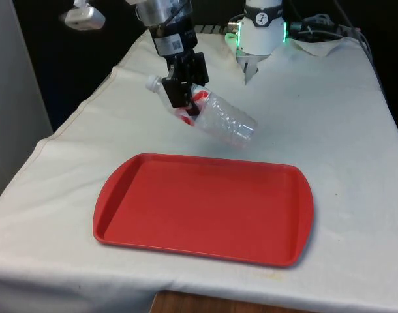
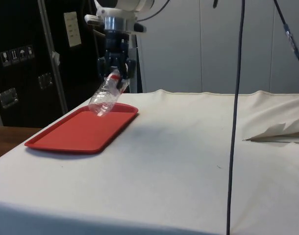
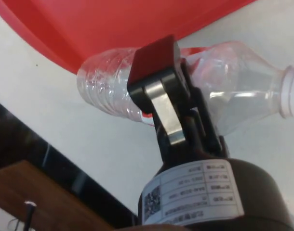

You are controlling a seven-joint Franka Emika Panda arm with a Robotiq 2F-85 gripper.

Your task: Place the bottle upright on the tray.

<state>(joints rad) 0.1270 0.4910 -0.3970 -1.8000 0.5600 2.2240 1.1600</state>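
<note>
A clear plastic bottle (image 1: 220,117) with a white cap and a red label hangs tilted in the air, cap up towards the front view's left, base down to the right. My gripper (image 1: 186,98) is shut on its upper body near the label. The bottle (image 2: 105,96) hovers over the far edge of the red tray (image 2: 76,131), above it and not touching. From the wrist, the bottle (image 3: 233,91) lies crosswise between my fingers (image 3: 161,103), with the tray (image 3: 103,24) beyond it. The red tray (image 1: 205,208) lies flat on the cloth, nothing on it.
The white cloth (image 1: 336,130) covers the whole table. A black cable (image 2: 235,112) hangs down in the side view. A fold of cloth (image 2: 279,132) lies at the side view's right. A separate wooden surface (image 3: 36,197) appears in the wrist view.
</note>
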